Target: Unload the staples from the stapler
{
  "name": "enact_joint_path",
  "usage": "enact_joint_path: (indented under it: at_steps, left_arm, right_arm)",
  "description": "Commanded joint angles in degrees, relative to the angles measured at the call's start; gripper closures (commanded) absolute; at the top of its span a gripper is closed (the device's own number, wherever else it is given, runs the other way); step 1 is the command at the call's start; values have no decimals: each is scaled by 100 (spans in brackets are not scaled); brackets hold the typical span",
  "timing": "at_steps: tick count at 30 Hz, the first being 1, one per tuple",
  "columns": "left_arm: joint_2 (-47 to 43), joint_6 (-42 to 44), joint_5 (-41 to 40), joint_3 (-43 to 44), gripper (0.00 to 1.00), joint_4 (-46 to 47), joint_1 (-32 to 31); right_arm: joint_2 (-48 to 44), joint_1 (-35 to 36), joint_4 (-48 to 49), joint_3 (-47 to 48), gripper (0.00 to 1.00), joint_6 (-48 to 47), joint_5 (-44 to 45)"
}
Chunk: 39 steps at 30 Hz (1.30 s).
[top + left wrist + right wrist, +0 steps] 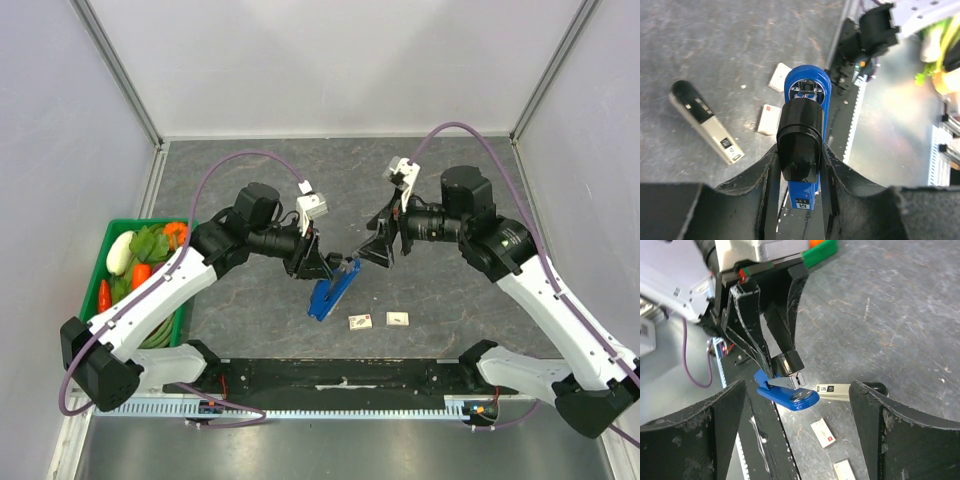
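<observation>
My left gripper (318, 263) is shut on the blue stapler (333, 287) and holds it tilted above the table. In the left wrist view the fingers (771, 170) squeeze the stapler (807, 90) under its black top. A silver stapler with a black end (705, 122) lies loose on the table; it also shows in the right wrist view (834, 390). My right gripper (375, 248) is open and empty, just right of the stapler (790, 396), its jaws wide apart (797, 390).
Two small white staple boxes (360, 322) (397, 319) lie near the front edge. A green basket (150, 222) of vegetables stands at the left. The black base rail (340, 372) runs along the near edge.
</observation>
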Motion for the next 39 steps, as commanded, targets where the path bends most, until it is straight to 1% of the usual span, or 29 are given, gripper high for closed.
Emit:
enact_joint_path:
  at_steps: [1,3,4,7,16,22,31,37,39]
  left_arm:
    - [-417,277,1528,95,98,482,-35]
    - [-549,286,1844,51,98,570,-35]
    - [-619,286,1907,33,98,605,-44]
    - [-777,295,2039,-37,98,641,-35]
    - [-839,163,2347,-196,98,825,-35]
    - [-874,145,2399,-196,98,834,-35]
    - [-848,163,2514,-275,98,834,-44]
    - [-874,251,2488,-284,98,755,-44]
    - [-892,260,2470,-266,98,746,-52]
  right_arm:
    - [226,281,-912,503,10,-968,-725]
    - [262,439,-1027,539,15,-1074,-796]
    - [288,527,-1089,557,17,-1101,-831]
    - [323,790,-1213,557,21,-1154,-875]
    - [367,1485,-967,504,23,-943,-559]
    - [552,1819,-975,627,28,-960,-357]
    - [525,1890,-966,767,34,-1013,-155]
    - [578,1890,-1045,812,43,-1057,-102]
    - [596,1890,-1054,759,49,-1057,-145]
